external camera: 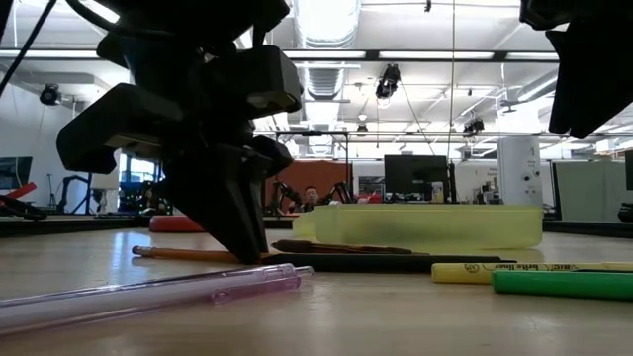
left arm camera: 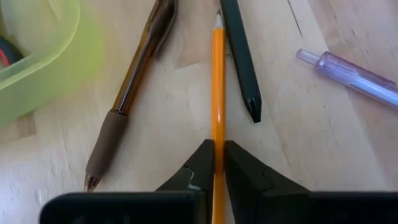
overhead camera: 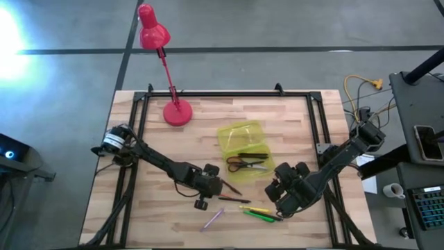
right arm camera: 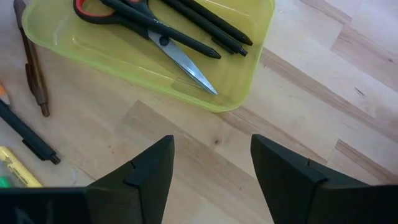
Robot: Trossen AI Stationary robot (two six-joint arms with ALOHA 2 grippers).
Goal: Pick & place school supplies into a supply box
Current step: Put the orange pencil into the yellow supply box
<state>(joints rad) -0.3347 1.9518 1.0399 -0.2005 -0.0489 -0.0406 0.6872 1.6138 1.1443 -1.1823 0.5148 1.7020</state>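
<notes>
Three black pens (right arm camera: 211,22): I am seeing them lying in the supply box (right arm camera: 245,74) beside one scissors (right arm camera: 149,31).
Left gripper (left arm camera: 217,158): clamping the orange pencil (left arm camera: 217,81) on the table (overhead camera: 132,153).
Right gripper (right arm camera: 211,165): hovering wide near the box.
Left wrist view and low view: showing the pinch.

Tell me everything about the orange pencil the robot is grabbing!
The orange pencil is thin and straight, looks like painted wood, and has a sharpened tip with bare wood showing. It lies flat on the wooden table, just outside the yellow-green box. The left hand has its two dark fingers squeezed on it from both sides. A brown pen lies on one side of it and a black pen close on the other; whether they touch it is unclear.
</notes>
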